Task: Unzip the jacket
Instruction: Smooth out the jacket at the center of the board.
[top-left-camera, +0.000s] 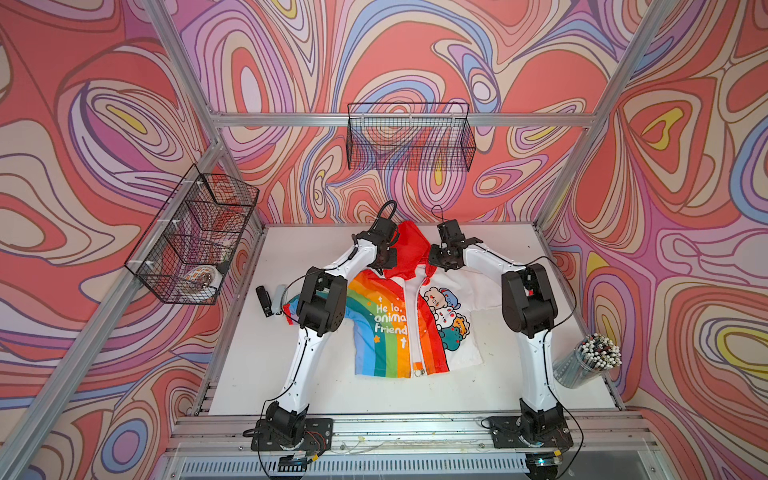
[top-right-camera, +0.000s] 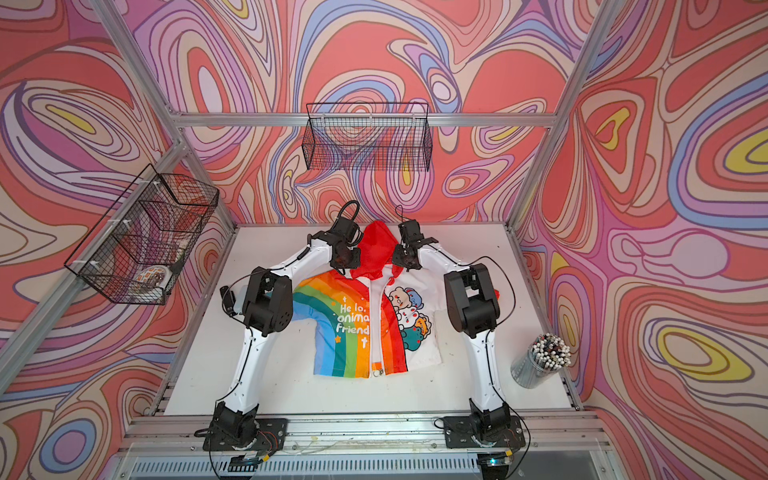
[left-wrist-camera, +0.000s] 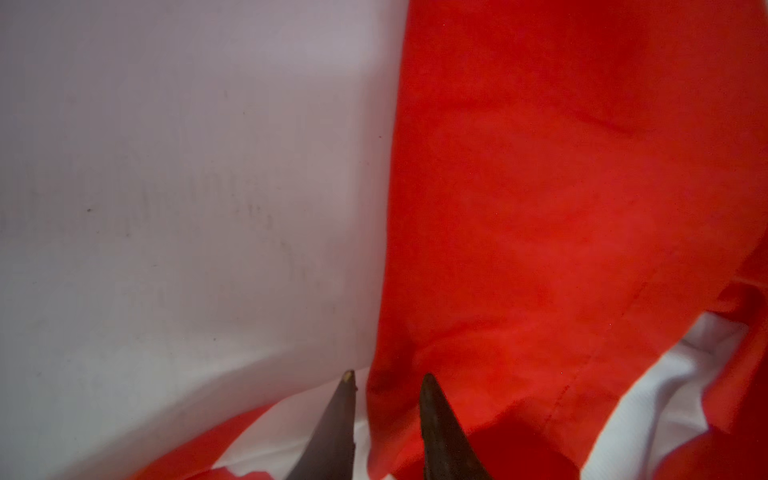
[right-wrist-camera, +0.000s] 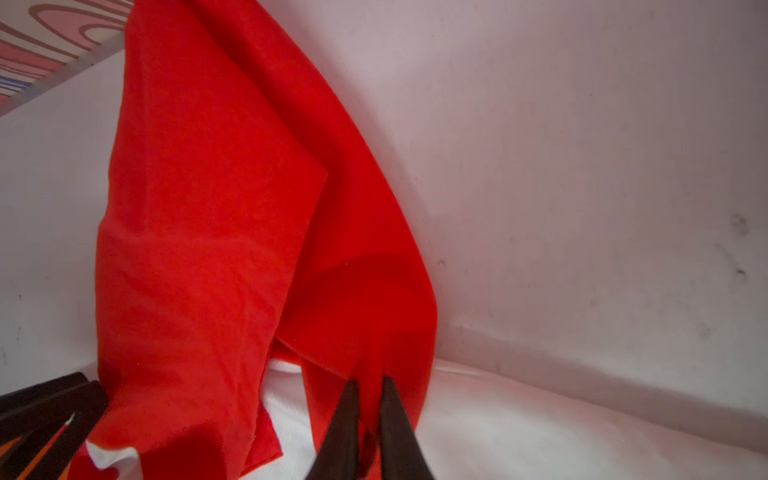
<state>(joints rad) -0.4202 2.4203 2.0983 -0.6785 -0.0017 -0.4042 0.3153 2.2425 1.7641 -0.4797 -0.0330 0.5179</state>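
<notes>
The jacket (top-left-camera: 386, 328) lies flat on the white table (top-left-camera: 257, 365), with its red hood (top-left-camera: 409, 249) towards the back wall. A white zipper (top-left-camera: 415, 320) runs down its front between the rainbow half and the cartoon-animal half. An orange-tabbed slider (top-left-camera: 417, 371) sits near the hem. My left gripper (top-left-camera: 384, 264) is at the hood's left base, and in the left wrist view it (left-wrist-camera: 388, 376) is still open over a fold of red fabric. My right gripper (top-left-camera: 436, 259) is at the hood's right base, and in the right wrist view it (right-wrist-camera: 370, 380) is pinched shut on the red hood edge (right-wrist-camera: 365, 316).
A wire basket (top-left-camera: 195, 237) hangs on the left frame and another wire basket (top-left-camera: 409, 137) on the back wall. A cup of pencils (top-left-camera: 590, 361) stands at the table's right edge. Small black and white objects (top-left-camera: 266, 301) lie left of the jacket's sleeve.
</notes>
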